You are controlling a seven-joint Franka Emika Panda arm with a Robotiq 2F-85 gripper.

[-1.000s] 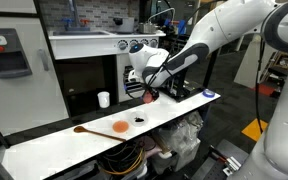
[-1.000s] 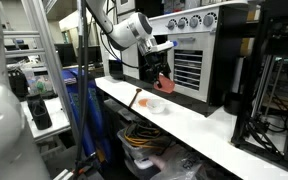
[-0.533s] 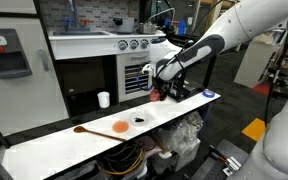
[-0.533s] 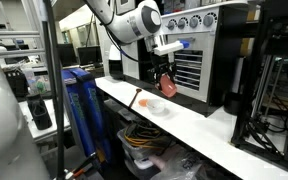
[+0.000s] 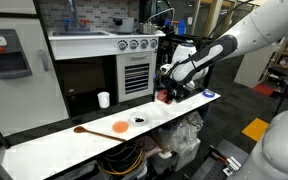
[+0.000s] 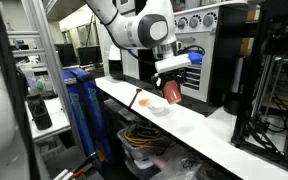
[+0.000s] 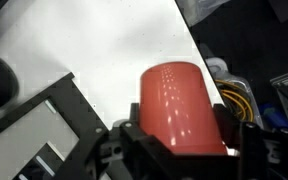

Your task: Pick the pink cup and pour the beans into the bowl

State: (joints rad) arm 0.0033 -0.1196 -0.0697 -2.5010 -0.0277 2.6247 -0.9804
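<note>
My gripper (image 5: 167, 85) is shut on the pink cup (image 5: 162, 97) and holds it above the white table, tilted. It is to the right of the bowl (image 5: 139, 120), where a dark patch of beans (image 5: 139, 119) shows. In an exterior view the cup (image 6: 174, 91) hangs under the gripper (image 6: 171, 72), just beyond the white bowl (image 6: 156, 106). In the wrist view the cup (image 7: 179, 105) fills the space between the jaws (image 7: 182, 140); I cannot see inside it.
An orange dish (image 5: 120, 127) and a wooden spoon (image 5: 79, 129) lie left of the bowl on the table (image 5: 44, 145). A white cup (image 5: 104, 99) stands at the back. An oven front (image 5: 134, 72) is behind. Cables lie under the table (image 7: 234, 95).
The gripper with the pink cup has moved away from the bowl along the table, to the right in an exterior view. The arm has drawn back toward its base.
</note>
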